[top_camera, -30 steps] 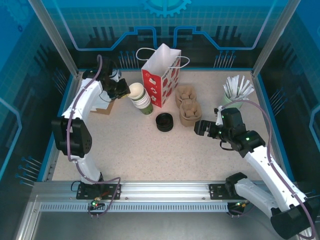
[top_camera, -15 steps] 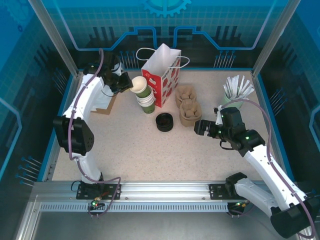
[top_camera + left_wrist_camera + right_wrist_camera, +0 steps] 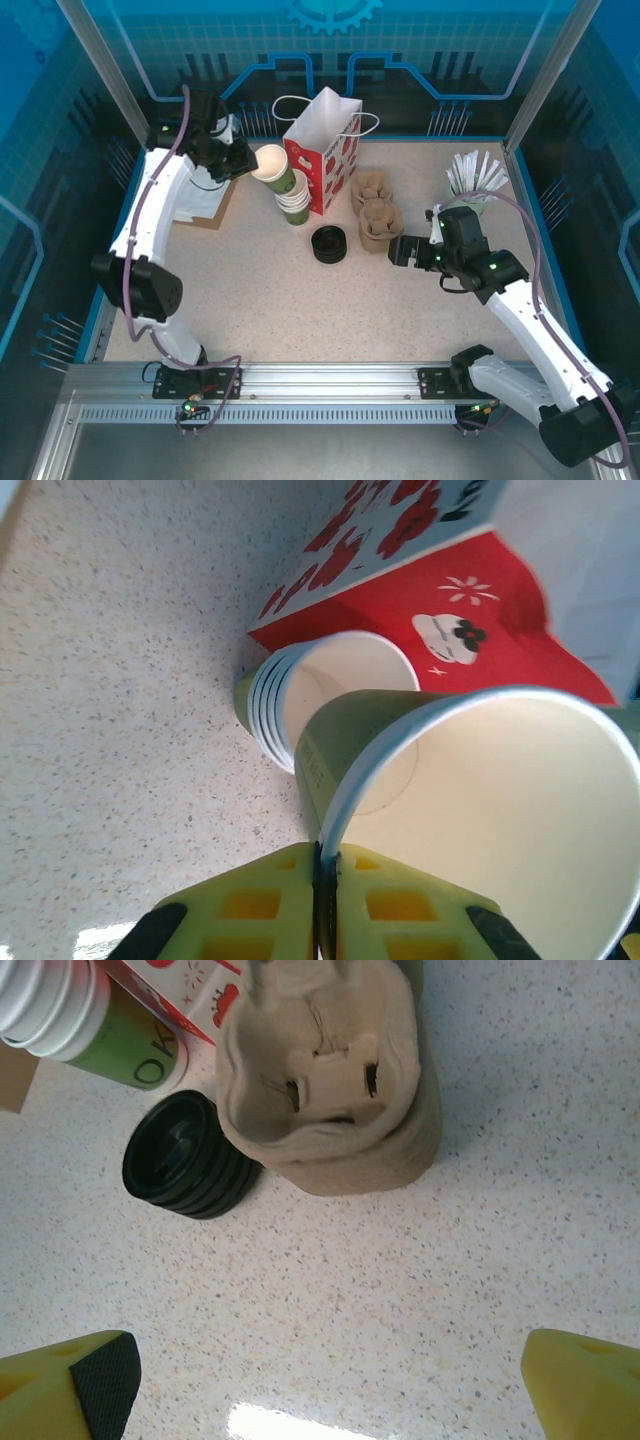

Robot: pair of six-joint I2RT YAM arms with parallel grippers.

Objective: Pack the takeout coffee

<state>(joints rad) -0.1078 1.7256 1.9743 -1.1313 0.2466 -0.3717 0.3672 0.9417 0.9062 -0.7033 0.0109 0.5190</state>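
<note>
My left gripper point(image 3: 243, 160) is shut on the rim of a green paper cup point(image 3: 272, 165) with a white inside and no lid. It holds the cup tilted in the air above a stack of like cups point(image 3: 293, 205). In the left wrist view the yellow fingers point(image 3: 327, 865) pinch the cup point(image 3: 500, 810) by its wall, with the stack point(image 3: 330, 680) and the red and white gift bag point(image 3: 420, 590) beyond. A stack of black lids point(image 3: 328, 244) sits on the table. My right gripper point(image 3: 400, 252) is open and holds nothing, just right of the lids point(image 3: 185, 1170).
The gift bag point(image 3: 322, 150) stands open at the back centre. Two brown pulp carriers point(image 3: 377, 215) lie to its right, close to my right gripper. A pale green tumbler of white sticks point(image 3: 475, 180) stands at the back right. A brown card with white paper point(image 3: 205, 205) lies at the left.
The left gripper has pulled the top cup off the stack and raised it up and back. The stack stayed on the table. The right arm has hardly moved.
</note>
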